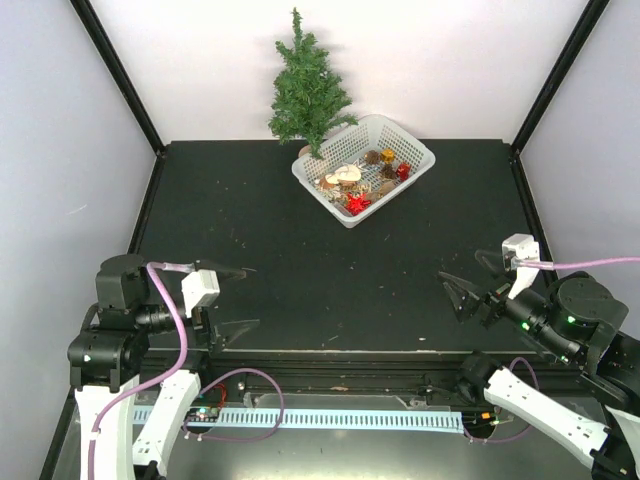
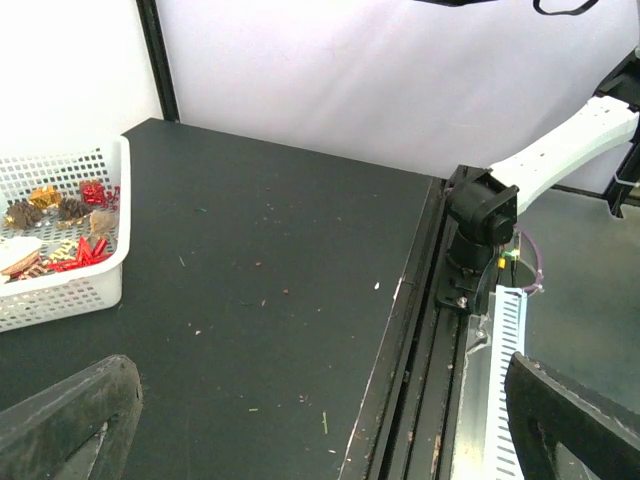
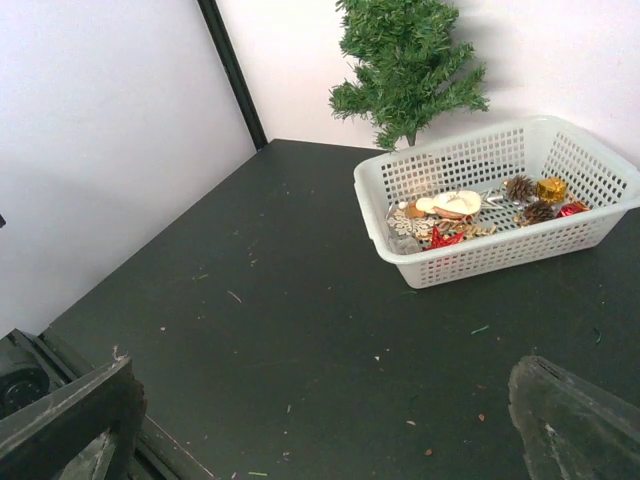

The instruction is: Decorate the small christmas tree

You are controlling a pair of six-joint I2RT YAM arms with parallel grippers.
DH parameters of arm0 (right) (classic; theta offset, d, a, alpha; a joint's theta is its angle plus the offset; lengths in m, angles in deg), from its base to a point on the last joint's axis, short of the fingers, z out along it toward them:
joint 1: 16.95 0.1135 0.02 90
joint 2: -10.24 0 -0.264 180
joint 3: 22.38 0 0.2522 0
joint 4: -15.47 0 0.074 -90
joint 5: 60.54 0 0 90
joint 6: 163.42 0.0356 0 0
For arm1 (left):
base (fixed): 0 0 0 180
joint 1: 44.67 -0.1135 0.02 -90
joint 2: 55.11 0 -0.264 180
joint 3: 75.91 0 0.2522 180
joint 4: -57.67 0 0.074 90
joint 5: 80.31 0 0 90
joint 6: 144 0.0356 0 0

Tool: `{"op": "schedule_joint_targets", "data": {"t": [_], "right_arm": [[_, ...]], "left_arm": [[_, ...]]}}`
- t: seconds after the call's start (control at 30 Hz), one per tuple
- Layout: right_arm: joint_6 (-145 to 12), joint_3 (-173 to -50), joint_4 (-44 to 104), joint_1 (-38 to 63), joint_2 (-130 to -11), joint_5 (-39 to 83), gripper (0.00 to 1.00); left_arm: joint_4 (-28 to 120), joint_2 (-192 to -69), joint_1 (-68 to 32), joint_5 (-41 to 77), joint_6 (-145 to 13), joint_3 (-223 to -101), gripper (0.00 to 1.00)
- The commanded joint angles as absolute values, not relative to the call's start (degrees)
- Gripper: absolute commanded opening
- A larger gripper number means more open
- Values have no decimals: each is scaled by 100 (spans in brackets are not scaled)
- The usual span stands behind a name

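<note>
2 tools, the left tool (image 1: 245,297) and the right tool (image 1: 466,275), hang released and empty over the near bench (image 1: 330,255). The right one sits closer to the white basket (image 1: 424,152) — pinch 1 ornament (image 1: 354,204) cleanly and lift it high. The small christmas tree (image 1: 308,90) stands just behind the basket.

light: bright, even, diffuse | shadows: faint | glare: mild on white walls | focus: sharp

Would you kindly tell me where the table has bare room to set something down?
The table is bare across its middle, from the basket forward to the left arm and right arm. The far corners, left of the tree and right of the basket, are free too. Crowded only at the far middle, where tree and basket stand close together.
</note>
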State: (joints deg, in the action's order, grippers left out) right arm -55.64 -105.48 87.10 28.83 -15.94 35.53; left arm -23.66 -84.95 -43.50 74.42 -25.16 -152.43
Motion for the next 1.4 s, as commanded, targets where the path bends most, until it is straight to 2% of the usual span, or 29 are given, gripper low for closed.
{"op": "schedule_joint_targets", "data": {"t": [0.0, 0.4, 0.7, 0.87, 1.03, 1.17, 1.27, 1.37], "right_arm": [[-5654, -10508, 8769, 2919, -1567, 3558, 100], [-5639, -10433, 8869, 2911, -1629, 3501, 100], [-5499, -10106, 9025, 2918, -2014, 3959, 100], [-5380, -9758, 8628, 2915, -2328, 3801, 100], [-5322, -9411, 7945, 2915, -3143, 3595, 100], [-5292, -9600, 7201, 2905, -4053, 3749, 100], [-5383, -10125, 6641, 2597, -5108, 3710, 100], [-5236, -11165, 6624, 2021, -6687, 3369, 100]], "left_arm": [[-2247, -8508, -4399, 7618, -2600, -15220, 99], [-1895, -8579, -4430, 7315, -2975, -15110, 99], [-1600, -8674, -4407, 6813, -3138, -15038, 99], [-1263, -9109, -4367, 5398, -3382, -15151, 99], [-1374, -10449, -4364, 4258, -3489, -15741, 99], [-1009, -11017, -4353, 3823, -3552, -15961, 99], [-604, -11277, -4353, 3863, -3691, -16018, 99], [-860, -11789, -4337, 4149, -3672, -16419, 99]]}}
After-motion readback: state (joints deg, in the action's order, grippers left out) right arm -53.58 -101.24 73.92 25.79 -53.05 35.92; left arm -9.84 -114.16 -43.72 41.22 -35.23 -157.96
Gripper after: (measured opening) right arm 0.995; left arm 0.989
